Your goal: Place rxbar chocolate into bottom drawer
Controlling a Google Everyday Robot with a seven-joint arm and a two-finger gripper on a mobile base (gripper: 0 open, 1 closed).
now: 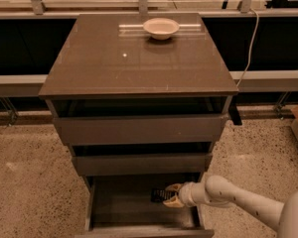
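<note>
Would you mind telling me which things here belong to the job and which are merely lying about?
Job: rxbar chocolate; bottom drawer, open; gripper, inside it, holding the bar.
Lying about: white bowl on the cabinet top; upper drawers.

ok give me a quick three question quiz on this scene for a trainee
1. True or false: the white bowl sits in the bottom drawer.
2. Where is the gripper? A over the white bowl; B reaching into the open bottom drawer; C out of view.
3. Fill in: the gripper holds the ____.
Key: 1 false; 2 B; 3 rxbar chocolate.
</note>
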